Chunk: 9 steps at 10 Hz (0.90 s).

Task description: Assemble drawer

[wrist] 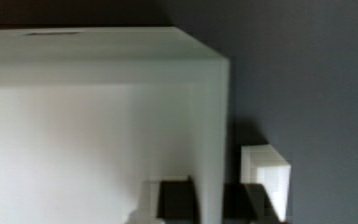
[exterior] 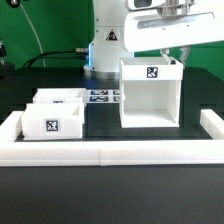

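So, quick read of the setup: the gripper (exterior: 170, 52) is right at the top of the box shell's side wall, the one on the exterior view's right. The shell's side wall is between the fingers, most likely touching them. It stands upright, long axis vertical, with the open side apparently turned toward the exterior camera.

The fingers are nearly closed. In the exterior view the tips are lost behind the shell's top edge. In the wrist view about half is filled by a blurry white face of the shell (wrist: 87, 120), with dark table (wrist: 309, 80) beside it. A vertical edge of the shell seems to run down toward the fingers, so a wall is straddled, and most likely clamped.

The two trays are well apart from the fingers, off toward the exterior view's left and lower down: the front tray (exterior: 52, 122) is set just ahead of the rear tray (exterior: 62, 97), both open-top and upright. The marker board (exterior: 100, 97) lies flat between them and the shell, and everything is fenced in by the rail (exterior: 110, 152).

Best guess: the shell is what's being handled or positioned, and nothing has been slotted in yet. Whatever comes next probably hinges on that hold, since the wall edge is already between the fingers.
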### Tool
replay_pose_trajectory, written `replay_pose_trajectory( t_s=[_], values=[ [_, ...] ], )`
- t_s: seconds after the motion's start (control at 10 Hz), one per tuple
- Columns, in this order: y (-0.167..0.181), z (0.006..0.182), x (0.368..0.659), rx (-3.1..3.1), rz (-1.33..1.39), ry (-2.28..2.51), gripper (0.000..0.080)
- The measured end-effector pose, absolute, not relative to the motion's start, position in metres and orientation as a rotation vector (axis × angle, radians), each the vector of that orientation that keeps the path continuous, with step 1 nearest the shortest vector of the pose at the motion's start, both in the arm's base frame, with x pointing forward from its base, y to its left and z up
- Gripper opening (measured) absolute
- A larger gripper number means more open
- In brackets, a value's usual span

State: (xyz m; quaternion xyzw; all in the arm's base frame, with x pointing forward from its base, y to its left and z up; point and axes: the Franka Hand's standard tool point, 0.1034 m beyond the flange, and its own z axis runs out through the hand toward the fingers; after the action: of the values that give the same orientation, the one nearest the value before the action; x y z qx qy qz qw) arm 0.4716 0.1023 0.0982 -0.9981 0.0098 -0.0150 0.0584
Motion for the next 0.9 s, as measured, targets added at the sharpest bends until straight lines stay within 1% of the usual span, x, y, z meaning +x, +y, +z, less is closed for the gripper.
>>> replay_pose_trajectory(
  t_s=[0.9],
  values=[
    [0.108,0.099,0.574,-2.981,-0.189,0.066,0.0046]
  ],
)
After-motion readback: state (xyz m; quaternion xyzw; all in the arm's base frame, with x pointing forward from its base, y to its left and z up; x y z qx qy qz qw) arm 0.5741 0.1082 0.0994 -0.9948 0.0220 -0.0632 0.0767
